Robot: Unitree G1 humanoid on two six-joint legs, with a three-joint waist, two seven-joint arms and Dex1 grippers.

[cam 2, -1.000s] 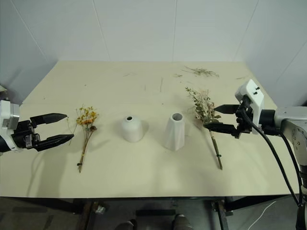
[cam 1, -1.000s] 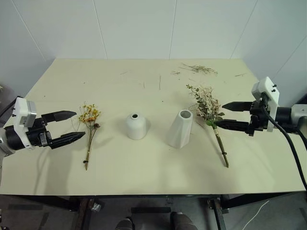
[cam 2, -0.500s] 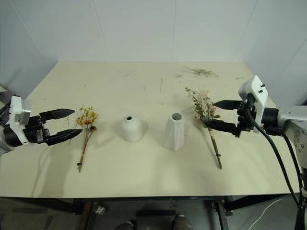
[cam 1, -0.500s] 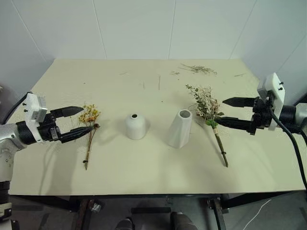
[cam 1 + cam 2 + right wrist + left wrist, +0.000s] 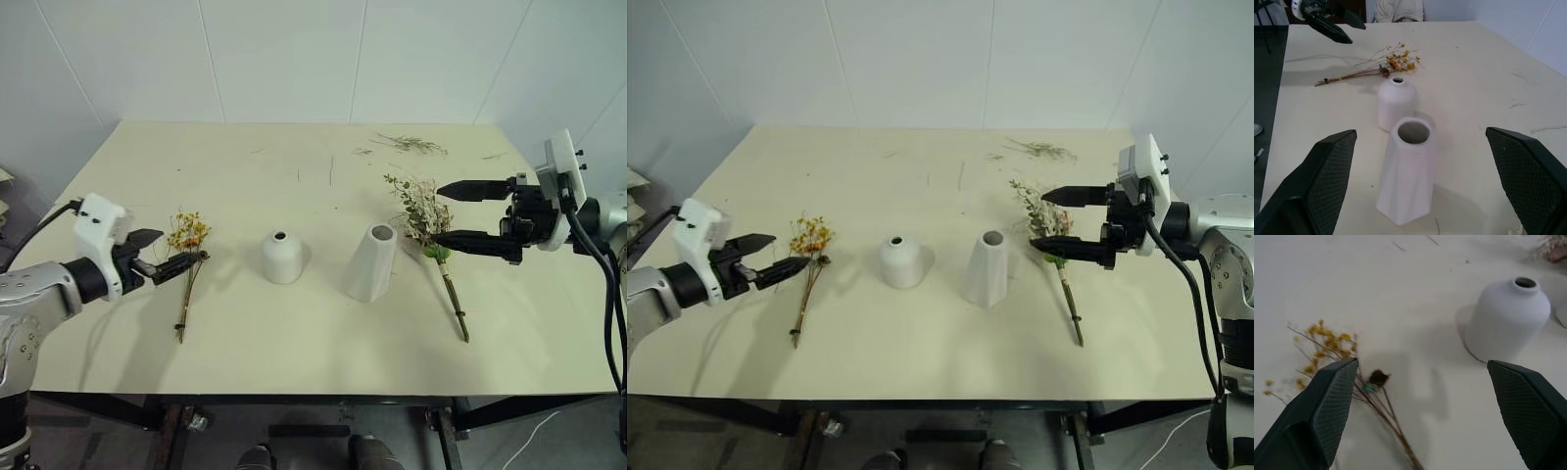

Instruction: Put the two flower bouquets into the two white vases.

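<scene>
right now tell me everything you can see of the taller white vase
The taller white vase is a matte, faceted cone, wider at the base, with a round open mouth on top, empty inside. It stands upright on the cream table, between the short domed vase and the bushy bouquet. Nothing grips it.

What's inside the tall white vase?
Nothing sticks out of the tall cone vase. Its mouth is open and dark, with no stems in it. The bottom cannot be seen because the wall hides it.
</scene>
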